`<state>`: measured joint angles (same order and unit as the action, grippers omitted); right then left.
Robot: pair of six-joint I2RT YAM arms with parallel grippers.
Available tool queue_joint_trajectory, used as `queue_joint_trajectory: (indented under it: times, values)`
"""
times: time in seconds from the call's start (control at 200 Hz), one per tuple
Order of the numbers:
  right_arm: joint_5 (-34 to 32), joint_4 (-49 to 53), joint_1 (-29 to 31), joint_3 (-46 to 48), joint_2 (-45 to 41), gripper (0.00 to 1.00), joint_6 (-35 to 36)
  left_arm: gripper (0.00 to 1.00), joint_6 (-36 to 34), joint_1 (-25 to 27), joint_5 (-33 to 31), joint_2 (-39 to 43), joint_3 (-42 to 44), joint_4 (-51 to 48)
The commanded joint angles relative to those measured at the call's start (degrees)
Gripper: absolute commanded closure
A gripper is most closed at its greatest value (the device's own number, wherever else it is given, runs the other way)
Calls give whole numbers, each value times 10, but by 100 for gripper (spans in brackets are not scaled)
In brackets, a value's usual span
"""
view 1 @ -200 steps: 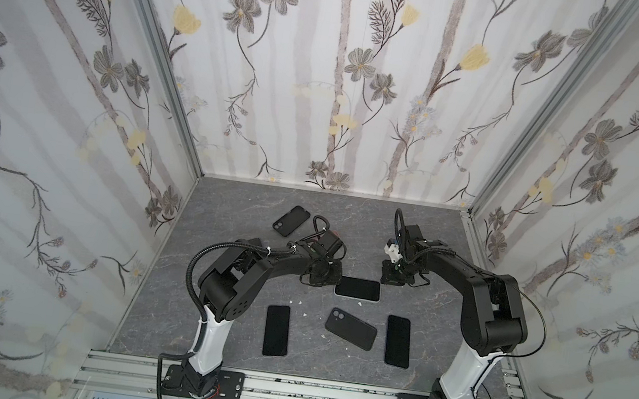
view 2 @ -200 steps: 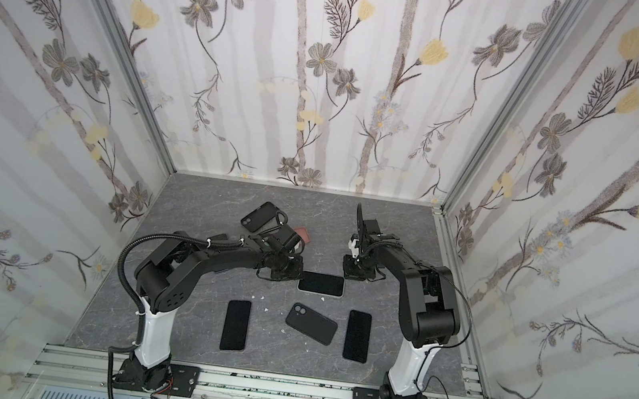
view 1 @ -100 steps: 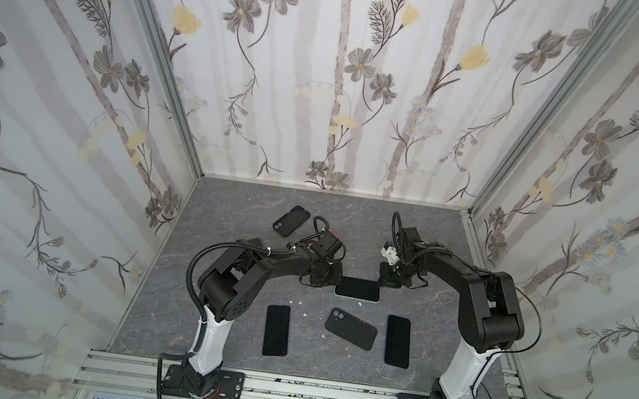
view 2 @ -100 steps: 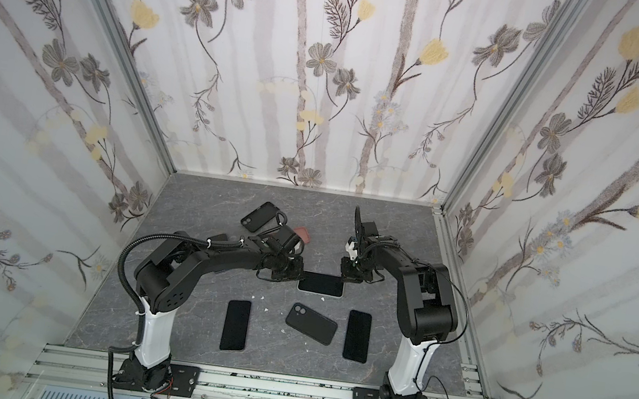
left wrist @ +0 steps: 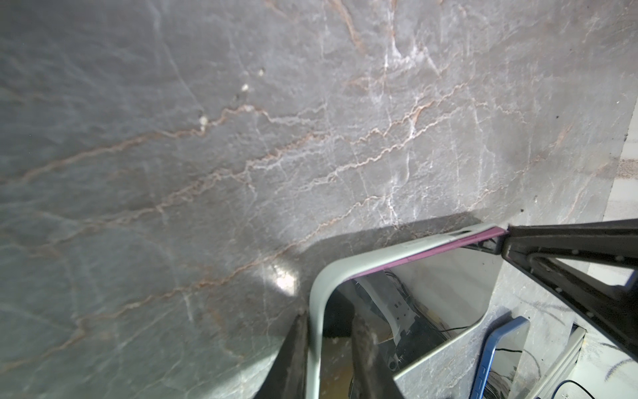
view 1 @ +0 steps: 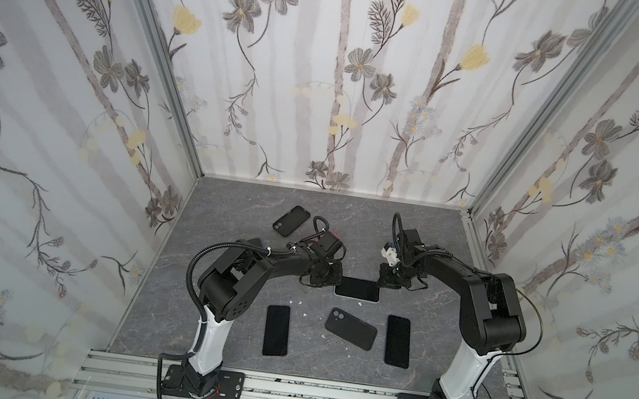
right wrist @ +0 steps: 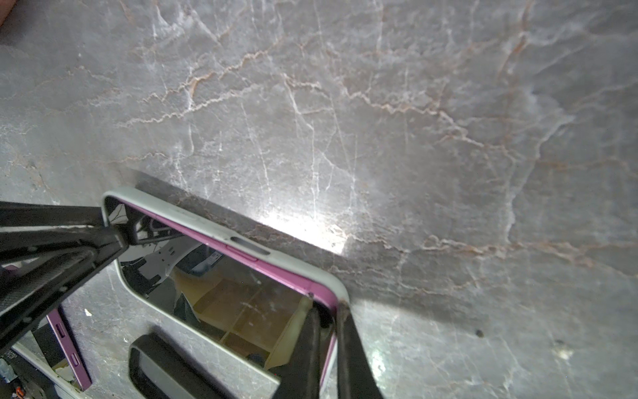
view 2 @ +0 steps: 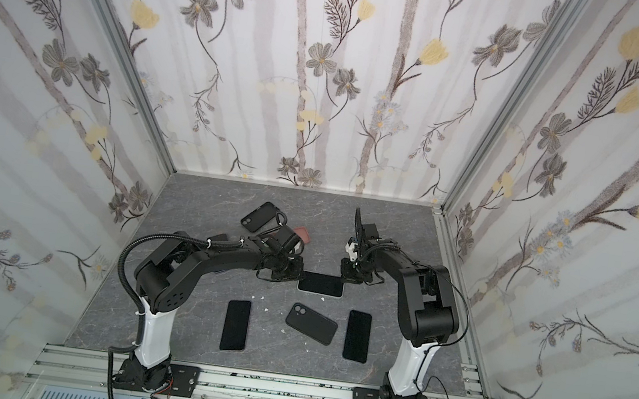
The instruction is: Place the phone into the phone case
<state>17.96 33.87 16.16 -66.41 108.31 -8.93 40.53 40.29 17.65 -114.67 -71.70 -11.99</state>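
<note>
Tabletop: three phones, one in case.

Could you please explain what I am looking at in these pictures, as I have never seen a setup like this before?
These are two black robot arms, the left arm and the right arm, bolted to a rail at the front of a grey marble-look table inside flowered walls. Both top views come from one camera head looking down on the whole scene. The two close-ups come from cameras on the arms' wrists.

In the middle lies a phone, screen up, in a pale phone case, with its pink edge showing along the rim. The left gripper stands part open astride the rim at one short end, and the right gripper pinches a corner at the other end.

Also on the table are a second phone and a third phone, screens up, a black case lying back up, another black case at the back, and a reddish case.
</note>
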Motion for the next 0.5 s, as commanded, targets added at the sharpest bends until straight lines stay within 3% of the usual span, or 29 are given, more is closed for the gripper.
queue_joint_trajectory:
  times: [0.0,0.495]
  values:
    - [-71,30,12,26,56,90,1,75,1,0,-6,0,5,-14]
    - [-87,45,31,18,66,89,0,75,2,0,-5,2,12,-7]
